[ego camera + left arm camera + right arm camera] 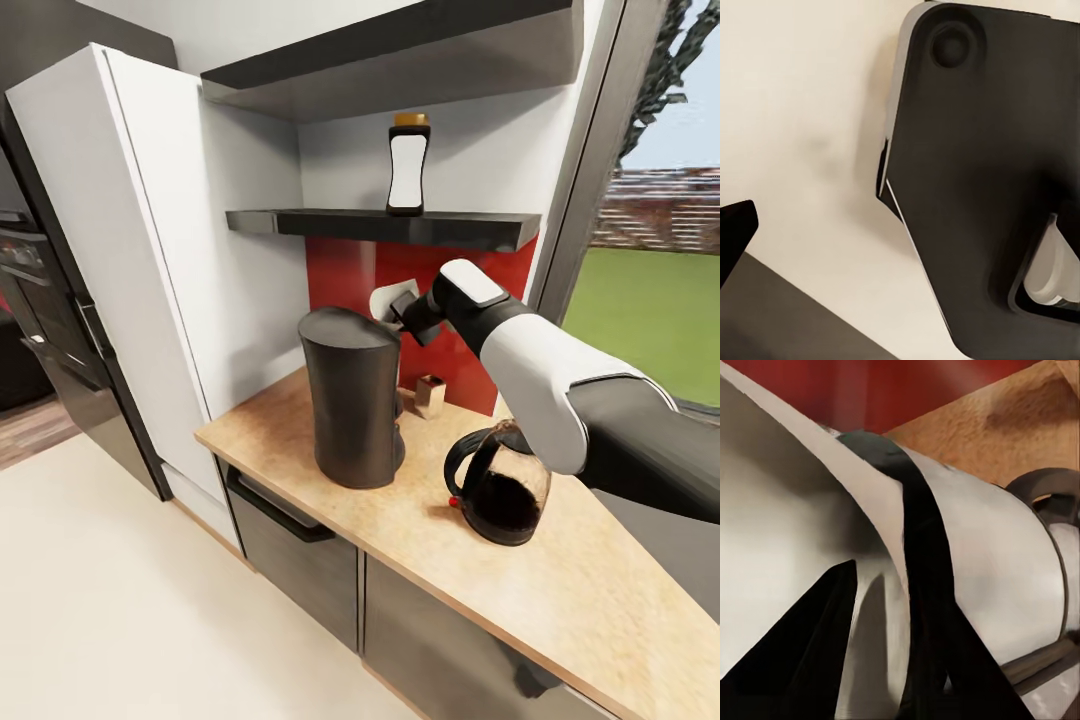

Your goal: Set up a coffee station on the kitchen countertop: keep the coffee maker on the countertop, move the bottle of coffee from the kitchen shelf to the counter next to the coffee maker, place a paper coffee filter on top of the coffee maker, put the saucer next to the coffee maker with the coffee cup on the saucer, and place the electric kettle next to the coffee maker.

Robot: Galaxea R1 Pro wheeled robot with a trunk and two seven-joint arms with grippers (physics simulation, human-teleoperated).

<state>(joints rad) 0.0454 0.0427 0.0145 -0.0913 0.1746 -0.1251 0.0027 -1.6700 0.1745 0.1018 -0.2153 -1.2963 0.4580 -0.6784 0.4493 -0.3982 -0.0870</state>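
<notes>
The right arm point(560, 390) is built of smooth rounded shells: a dark grey upper section at the right edge of the head view, then a bulky glossy white forearm, then a black joint with a white cap on top. Beyond that comes a black wrist block ending in the right gripper point(397, 305), by the top of the coffee maker. In the right wrist view its fingers point(802, 652) are flat, matt black and tapering. The left wrist view shows a dark grey moulded panel point(982, 172) with a white edge and a round recess.
</notes>
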